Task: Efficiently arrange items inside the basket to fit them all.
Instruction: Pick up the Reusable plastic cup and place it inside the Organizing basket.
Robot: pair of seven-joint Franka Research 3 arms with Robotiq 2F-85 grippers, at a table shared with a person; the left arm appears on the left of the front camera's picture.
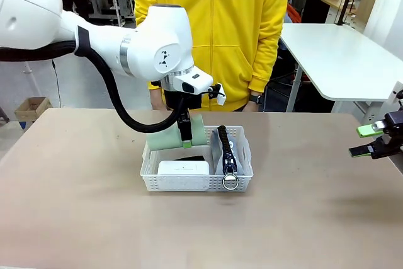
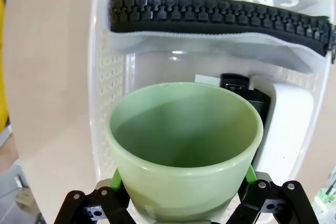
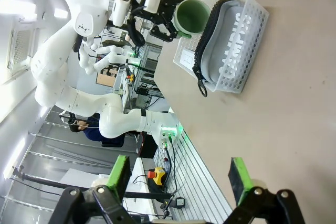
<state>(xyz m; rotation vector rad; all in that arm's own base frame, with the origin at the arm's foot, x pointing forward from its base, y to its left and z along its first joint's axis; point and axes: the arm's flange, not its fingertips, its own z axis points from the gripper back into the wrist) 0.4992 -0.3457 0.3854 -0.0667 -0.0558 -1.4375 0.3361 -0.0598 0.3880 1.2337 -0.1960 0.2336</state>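
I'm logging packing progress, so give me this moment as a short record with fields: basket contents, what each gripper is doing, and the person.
basket: white, perforated, mid-table
pouch: grey, black zipper, standing on edge along the basket's right side, ring at the near end
box: white, lying flat at the near left
black object: between cup and box, mostly hidden
cup: pale green, on its side at the far left, over the basket
left gripper: closed on the cup
right gripper: open, holding nothing, off to the table's right edge
person: standing at the far side, yellow jacket

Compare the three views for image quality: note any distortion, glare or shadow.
Left wrist view: wide-angle bulge curves the basket wall; the green cup looms large. Front view: even light, soft shadow under the basket. Right wrist view: scene rolled sideways, bright glare at upper left.
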